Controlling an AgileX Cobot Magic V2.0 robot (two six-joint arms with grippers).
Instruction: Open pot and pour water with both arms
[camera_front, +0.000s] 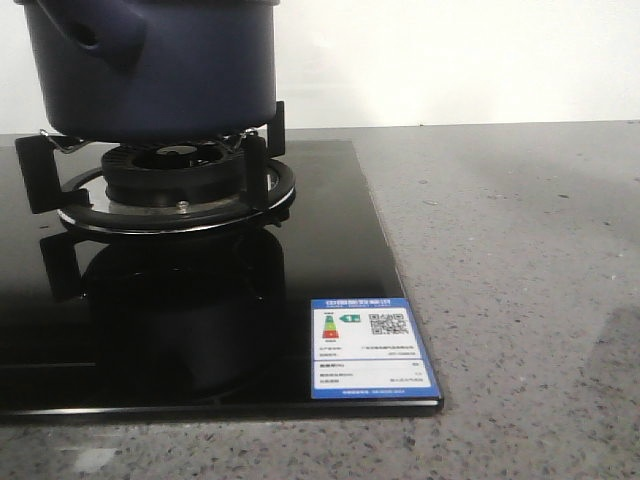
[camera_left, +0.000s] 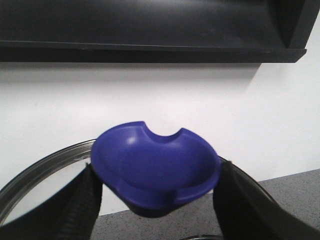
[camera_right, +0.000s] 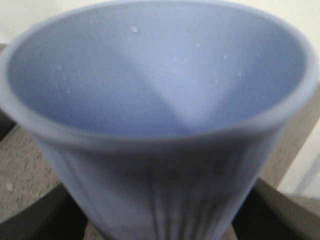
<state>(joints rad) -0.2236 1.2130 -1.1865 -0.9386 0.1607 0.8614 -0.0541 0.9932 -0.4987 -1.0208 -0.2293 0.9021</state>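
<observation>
The dark navy pot (camera_front: 160, 70) stands on the gas burner (camera_front: 180, 175) at the back left of the front view, its stubby handle (camera_front: 105, 30) pointing forward-left; its top is cut off by the frame. No arm shows in that view. My left gripper (camera_left: 156, 204) is shut on the blue knob (camera_left: 155, 167) of a glass lid, whose metal rim (camera_left: 45, 167) curves behind the fingers (camera_left: 70, 210); the lid is held up in front of a white wall. My right gripper (camera_right: 160, 215) is shut on a light blue ribbed cup (camera_right: 160, 100), with droplets on its inner wall.
The burner sits on a black glass hob (camera_front: 200, 330) with a blue energy label (camera_front: 370, 350) at its front right corner. Grey speckled countertop (camera_front: 520, 260) lies to the right. A dark shelf or hood (camera_left: 150, 30) hangs above the left gripper.
</observation>
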